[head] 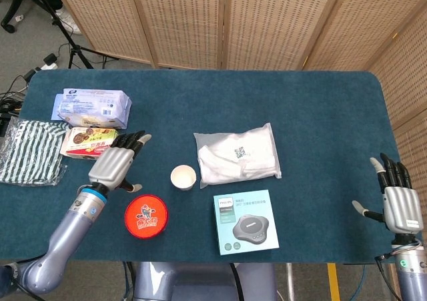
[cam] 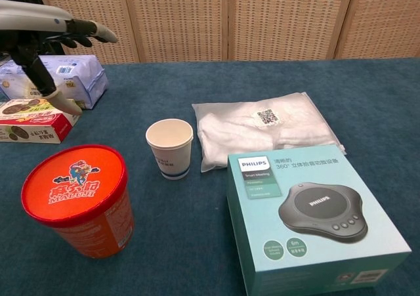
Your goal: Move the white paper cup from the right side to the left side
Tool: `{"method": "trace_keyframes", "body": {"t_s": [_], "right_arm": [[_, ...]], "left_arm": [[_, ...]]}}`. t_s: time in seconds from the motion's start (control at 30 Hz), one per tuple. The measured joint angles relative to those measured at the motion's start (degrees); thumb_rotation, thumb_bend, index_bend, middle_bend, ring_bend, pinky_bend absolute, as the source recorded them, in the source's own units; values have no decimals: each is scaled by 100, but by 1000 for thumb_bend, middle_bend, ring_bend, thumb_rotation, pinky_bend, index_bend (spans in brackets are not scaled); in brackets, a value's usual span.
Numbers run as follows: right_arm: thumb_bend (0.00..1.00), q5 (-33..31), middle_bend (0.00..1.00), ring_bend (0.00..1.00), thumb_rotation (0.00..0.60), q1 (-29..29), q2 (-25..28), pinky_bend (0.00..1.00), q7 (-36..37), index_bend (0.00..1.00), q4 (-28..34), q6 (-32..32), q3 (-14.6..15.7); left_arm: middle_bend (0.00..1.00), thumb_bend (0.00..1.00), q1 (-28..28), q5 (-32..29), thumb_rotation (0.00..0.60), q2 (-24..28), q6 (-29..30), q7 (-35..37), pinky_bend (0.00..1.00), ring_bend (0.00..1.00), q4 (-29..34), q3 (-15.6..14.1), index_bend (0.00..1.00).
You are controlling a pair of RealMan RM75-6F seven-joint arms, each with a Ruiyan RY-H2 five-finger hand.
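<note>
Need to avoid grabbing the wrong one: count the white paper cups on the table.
1. The white paper cup stands upright between the red-lidded tub and the clear plastic bag of white cloth. None seems hidden.

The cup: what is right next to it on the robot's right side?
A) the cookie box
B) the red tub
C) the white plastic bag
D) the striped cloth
C: in the head view the cup stands upright just beside the edge of the white plastic bag; the red tub sits on its other side, nearer the robot.

White paper cup (head: pixel 183 177), red-lidded orange tub (head: pixel 146 215), striped cloth (head: pixel 28 151), teal table (head: pixel 320 114).
</note>
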State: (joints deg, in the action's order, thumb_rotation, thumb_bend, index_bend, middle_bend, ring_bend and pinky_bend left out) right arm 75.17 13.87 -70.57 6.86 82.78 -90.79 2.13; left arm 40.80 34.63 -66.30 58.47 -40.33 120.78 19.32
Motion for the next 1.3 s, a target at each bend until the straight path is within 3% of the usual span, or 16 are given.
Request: {"method": "trace_keyframes", "body": {"t_s": [0.33,0.63,0.83,1.3], "right_arm": [[183,73,0,0,600,-157,106,0,279,81,-8,33,-182],[183,153,0,0,600,-309,214,0,603,81,-42,63,-343],[183,225,0,0,600,-371,247,0,740,81,-71,98,-410],[183,344,0,0,600,-535,320,0,984,81,-121,139,-576]], "left_arm": [[0,150,1718,-2363,600,-335,103,-1041,0,0,-154,132,62],[0,154,2864,-3722,600,-906,505,-1621,0,0,-445,126,66],[0,155,3237,-4027,600,-1293,749,-1829,0,0,-757,-22,70],[0,158,3533,-4055,600,-1943,1043,-2027,0,0,-1369,-348,125]]}}
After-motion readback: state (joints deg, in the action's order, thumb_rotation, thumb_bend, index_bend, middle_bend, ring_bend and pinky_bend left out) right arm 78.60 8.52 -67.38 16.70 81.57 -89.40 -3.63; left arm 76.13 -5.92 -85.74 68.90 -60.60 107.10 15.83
